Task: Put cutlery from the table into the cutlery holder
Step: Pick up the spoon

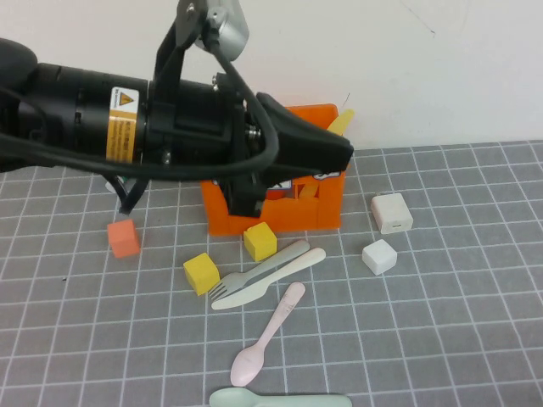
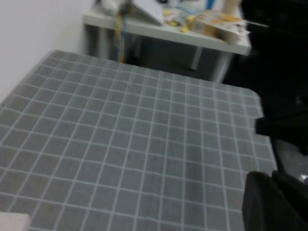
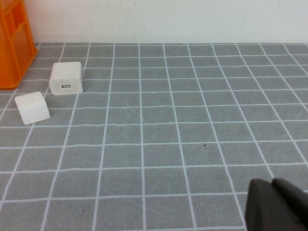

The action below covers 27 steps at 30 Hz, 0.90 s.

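The orange cutlery holder [image 1: 280, 222] stands at the back of the grey gridded table [image 1: 458, 322]. A yellow knife [image 1: 340, 124] stands in it. In front lie a grey fork [image 1: 254, 273] and a cream-white knife [image 1: 284, 273] side by side, a pink spoon [image 1: 267, 335], and a mint-green spoon [image 1: 280, 398] at the near edge. My left gripper [image 1: 344, 153] hangs raised over the holder, shut and empty; its wrist view [image 2: 272, 175] shows mostly bare table. My right gripper [image 3: 272, 182] is shut and empty, low over the table right of the holder [image 3: 12, 43], out of the high view.
Two yellow cubes [image 1: 201, 273] [image 1: 260, 241] and an orange cube [image 1: 124, 238] sit left of the cutlery. A white charger block [image 1: 391, 213] [image 3: 66, 77] and a white cube [image 1: 379, 256] [image 3: 32, 107] sit right of the holder. My left arm hides much of the holder.
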Motion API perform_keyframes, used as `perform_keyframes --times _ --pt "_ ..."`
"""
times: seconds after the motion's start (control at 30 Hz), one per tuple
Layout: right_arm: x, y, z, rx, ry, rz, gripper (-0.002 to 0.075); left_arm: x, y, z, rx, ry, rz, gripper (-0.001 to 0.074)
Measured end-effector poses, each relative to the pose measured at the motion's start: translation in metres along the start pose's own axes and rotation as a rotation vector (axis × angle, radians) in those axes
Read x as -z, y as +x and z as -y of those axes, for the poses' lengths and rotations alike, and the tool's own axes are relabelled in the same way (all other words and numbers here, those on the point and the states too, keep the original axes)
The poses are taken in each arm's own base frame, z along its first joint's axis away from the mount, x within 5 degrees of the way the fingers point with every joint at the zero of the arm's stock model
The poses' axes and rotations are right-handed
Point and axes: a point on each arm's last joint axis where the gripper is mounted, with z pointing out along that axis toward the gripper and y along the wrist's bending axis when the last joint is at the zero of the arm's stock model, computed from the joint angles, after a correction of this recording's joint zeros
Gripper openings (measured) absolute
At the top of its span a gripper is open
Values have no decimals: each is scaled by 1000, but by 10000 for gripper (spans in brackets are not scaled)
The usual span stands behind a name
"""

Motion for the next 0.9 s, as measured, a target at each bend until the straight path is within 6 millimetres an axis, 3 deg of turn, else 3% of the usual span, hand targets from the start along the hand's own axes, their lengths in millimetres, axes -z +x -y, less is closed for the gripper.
perform_keyframes --times 0.13,0.2,0.37,0.57,0.7,0.77,0.9 --pt "0 0 0 0 0 0 -3 0 4 1 0 23 -8 1" --pt "0 0 0 0 0 0 -3 0 7 -6 3 -51 -5 1" --pt "0 0 0 0 0 0 -3 9 9 -45 -8 -495 28 1" --pt "0 0 0 0 0 0 -3 49 10 -89 -94 -1151 9 1" --pt "0 0 0 0 0 0 -3 75 34 -100 -4 -1436 -249 1" --pt "0 0 0 0 0 0 -3 76 53 -98 120 -1415 -436 1" --pt "0 0 0 0 0 0 -3 63 85 -81 283 -1119 -775 0"
